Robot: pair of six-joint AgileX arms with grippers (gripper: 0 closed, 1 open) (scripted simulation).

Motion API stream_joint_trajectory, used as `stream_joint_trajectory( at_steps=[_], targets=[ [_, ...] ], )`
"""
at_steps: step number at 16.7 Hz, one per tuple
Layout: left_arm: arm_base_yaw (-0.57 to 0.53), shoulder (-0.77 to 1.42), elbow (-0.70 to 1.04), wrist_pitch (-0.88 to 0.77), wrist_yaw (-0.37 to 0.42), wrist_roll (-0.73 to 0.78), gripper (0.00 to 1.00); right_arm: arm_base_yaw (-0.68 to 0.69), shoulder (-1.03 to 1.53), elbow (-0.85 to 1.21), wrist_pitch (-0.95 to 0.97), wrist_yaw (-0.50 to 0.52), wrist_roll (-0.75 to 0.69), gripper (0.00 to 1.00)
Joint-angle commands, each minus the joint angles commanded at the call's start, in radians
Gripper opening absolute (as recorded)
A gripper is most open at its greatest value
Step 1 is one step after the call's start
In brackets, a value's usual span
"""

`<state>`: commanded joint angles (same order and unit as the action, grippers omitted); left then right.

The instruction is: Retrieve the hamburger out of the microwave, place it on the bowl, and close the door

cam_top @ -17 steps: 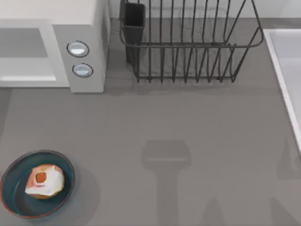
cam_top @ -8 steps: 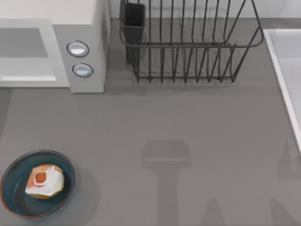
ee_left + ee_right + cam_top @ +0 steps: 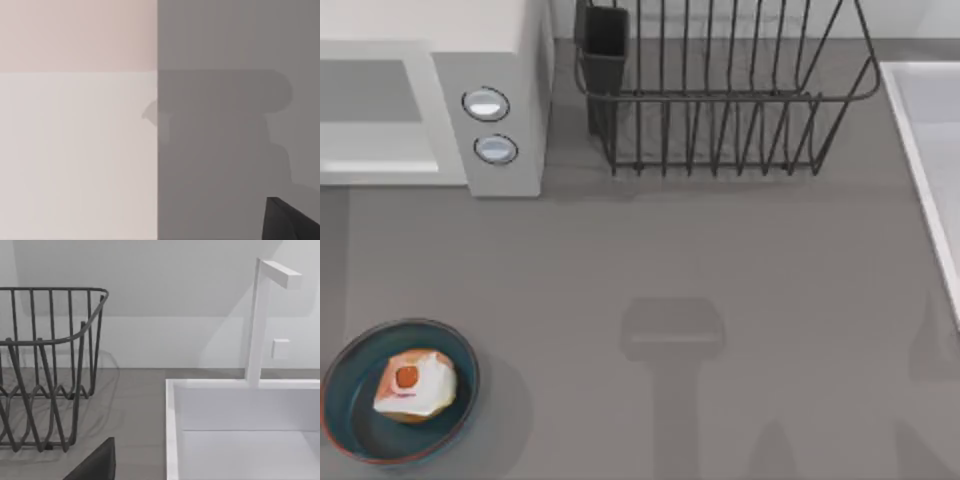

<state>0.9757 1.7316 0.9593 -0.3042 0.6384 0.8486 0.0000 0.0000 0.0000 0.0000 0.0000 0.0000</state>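
While the hamburger (image 3: 414, 385), judged light, soft and best pinched gently at its sides, sits in the bowl (image 3: 350, 432) at the table's near left, the microwave (image 3: 505, 100) door is still open, and neither gripper's finger state can be told.

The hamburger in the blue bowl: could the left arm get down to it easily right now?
Probably yes. The hamburger lies uncovered in the bowl at the table's front left, with nothing above or beside it. The microwave and dish rack stand well back, apart from it.
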Motion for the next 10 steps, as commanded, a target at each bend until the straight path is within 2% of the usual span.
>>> stream_joint_trajectory(
  at_steps=[5, 10],
  targets=[
    [-0.104, -0.18, -0.228, 0.102, -0.052, -0.114, 0.0, 0.0, 0.0, 0.0, 0.0, 0.0, 0.0, 1.0],
    [-0.117, -0.204, -0.255, 0.117, -0.057, -0.133, 0.0, 0.0, 0.0, 0.0, 0.0, 0.0, 0.0, 1.0]
  ],
)
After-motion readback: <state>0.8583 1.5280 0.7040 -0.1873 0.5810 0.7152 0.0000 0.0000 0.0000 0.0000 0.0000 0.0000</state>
